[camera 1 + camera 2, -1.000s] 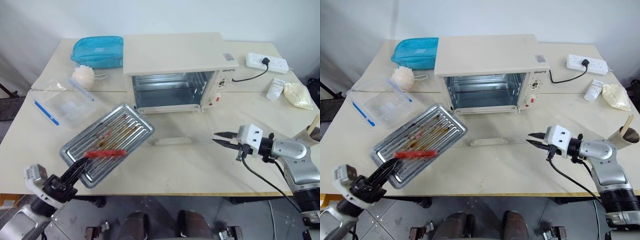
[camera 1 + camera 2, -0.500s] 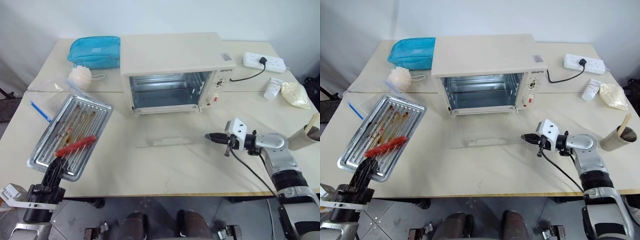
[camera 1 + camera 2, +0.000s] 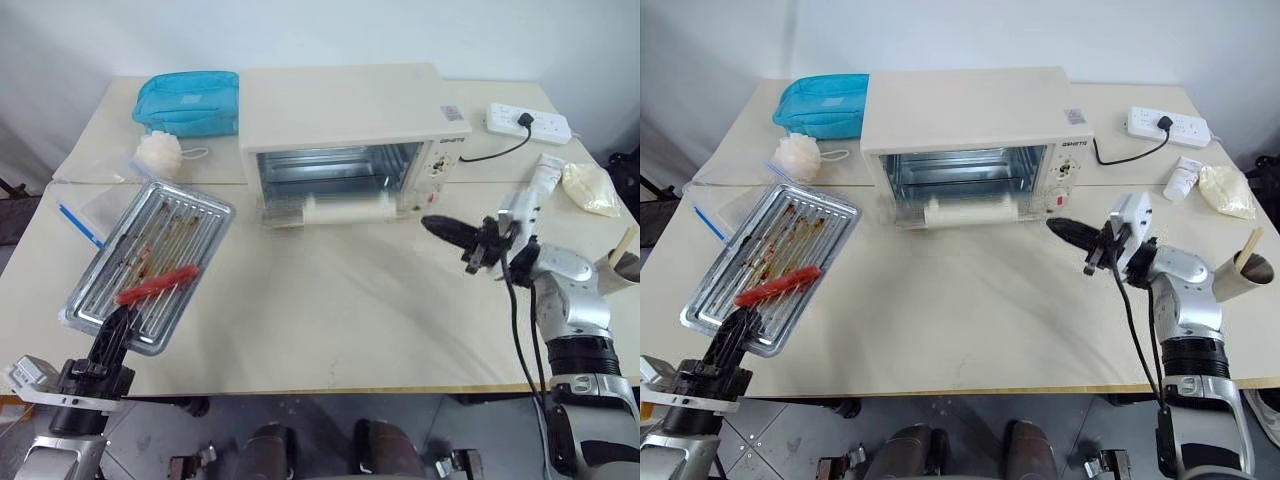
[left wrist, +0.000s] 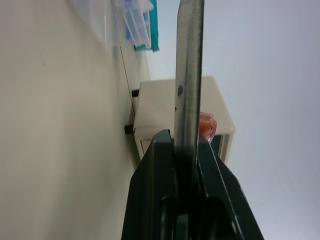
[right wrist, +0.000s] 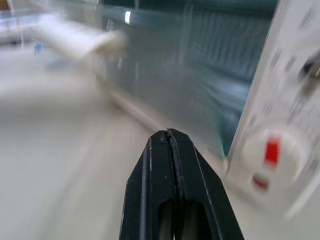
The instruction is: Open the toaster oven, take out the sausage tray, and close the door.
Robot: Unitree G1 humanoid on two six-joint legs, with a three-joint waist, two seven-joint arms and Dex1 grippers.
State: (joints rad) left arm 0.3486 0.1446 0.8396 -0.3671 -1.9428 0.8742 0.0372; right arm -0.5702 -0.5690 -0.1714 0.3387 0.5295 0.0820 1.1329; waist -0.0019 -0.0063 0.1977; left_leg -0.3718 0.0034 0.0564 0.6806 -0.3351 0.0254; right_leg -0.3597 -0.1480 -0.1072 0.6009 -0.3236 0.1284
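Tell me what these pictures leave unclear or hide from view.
- Door: blurred in the right wrist view, so whether it touches the shut right end effector is unclear; in the eye views, its exact angle.
- Sausage tray: edge-on in the left wrist view; only the sausage's tip shows behind it.
- Toaster oven knob labels: too small.
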